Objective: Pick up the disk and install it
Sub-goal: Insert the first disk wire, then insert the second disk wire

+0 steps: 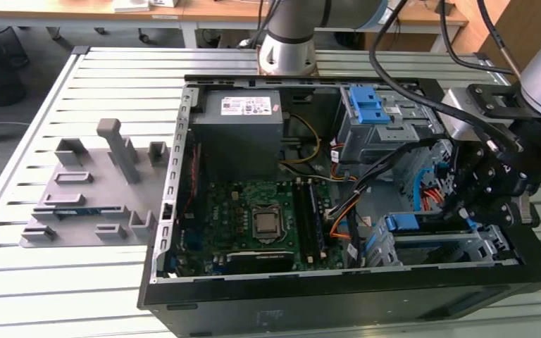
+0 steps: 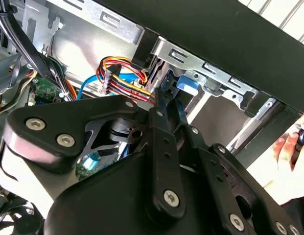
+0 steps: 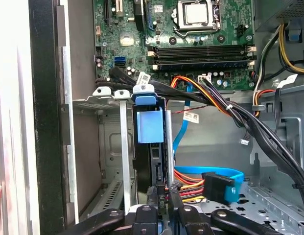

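1. Inside the open computer case (image 1: 251, 296), at its corner on the exterior view's right, the end effector (image 1: 473, 211) reaches down into the metal drive cage (image 1: 458, 246).
2. Its fingers (image 3: 164, 196) are still slightly open, astride the rear edge of the disk (image 3: 151, 147), as the first wrist view shows.
3. That disk stands on edge in a slot of the cage, its blue plastic frame (image 3: 150, 125) facing the motherboard (image 1: 261, 218).
4. Coloured power wires (image 3: 191, 186) and a blue data cable (image 3: 225, 178) lie just beside the disk.
5. On the slatted worktop (image 1: 26, 282), a grey holder fixture (image 1: 92, 204) sits well apart from the case.
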{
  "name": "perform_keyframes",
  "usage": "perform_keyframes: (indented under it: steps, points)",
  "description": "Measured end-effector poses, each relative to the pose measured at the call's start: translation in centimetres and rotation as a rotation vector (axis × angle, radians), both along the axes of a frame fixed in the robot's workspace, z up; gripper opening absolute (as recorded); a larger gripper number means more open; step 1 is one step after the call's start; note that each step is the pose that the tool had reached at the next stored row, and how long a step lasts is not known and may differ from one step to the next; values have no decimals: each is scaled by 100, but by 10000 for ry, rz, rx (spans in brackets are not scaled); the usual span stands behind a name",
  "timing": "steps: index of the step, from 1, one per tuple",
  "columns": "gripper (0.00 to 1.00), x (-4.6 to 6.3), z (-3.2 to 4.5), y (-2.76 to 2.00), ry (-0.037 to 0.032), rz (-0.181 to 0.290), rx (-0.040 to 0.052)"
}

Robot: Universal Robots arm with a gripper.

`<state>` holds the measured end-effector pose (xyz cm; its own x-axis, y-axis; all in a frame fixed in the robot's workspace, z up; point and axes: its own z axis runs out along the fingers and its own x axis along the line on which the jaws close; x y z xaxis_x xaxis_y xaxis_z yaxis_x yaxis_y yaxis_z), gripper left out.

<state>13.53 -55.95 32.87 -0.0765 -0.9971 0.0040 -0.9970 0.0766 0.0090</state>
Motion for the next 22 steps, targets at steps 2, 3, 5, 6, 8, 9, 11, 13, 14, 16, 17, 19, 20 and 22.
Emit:
perform_keyframes:
  steps: [2,3,5,6,8,9,11,13,14,16,17,19,20,22]
  points:
    - [24,0,26,0,0,0,2]
    - [24,0,45,0,0,0,2]
    - [24,0,87,1,1,0,4]
    - [24,0,106,2,2,0,4]
    - [24,0,137,2,3,0,5]
    - [24,0,150,2,4,0,4]
    - [23,0,172,2,4,0,4]
    - [11,0,171,2,4,0,7]
    - [11,0,172,2,4,1,7]
    - [11,0,174,2,4,0,5]
    - [11,0,175,2,4,0,5]
    - [11,0,177,2,4,0,5]
    - [11,0,180,2,4,0,5]
    - [11,0,181,2,4,0,5]
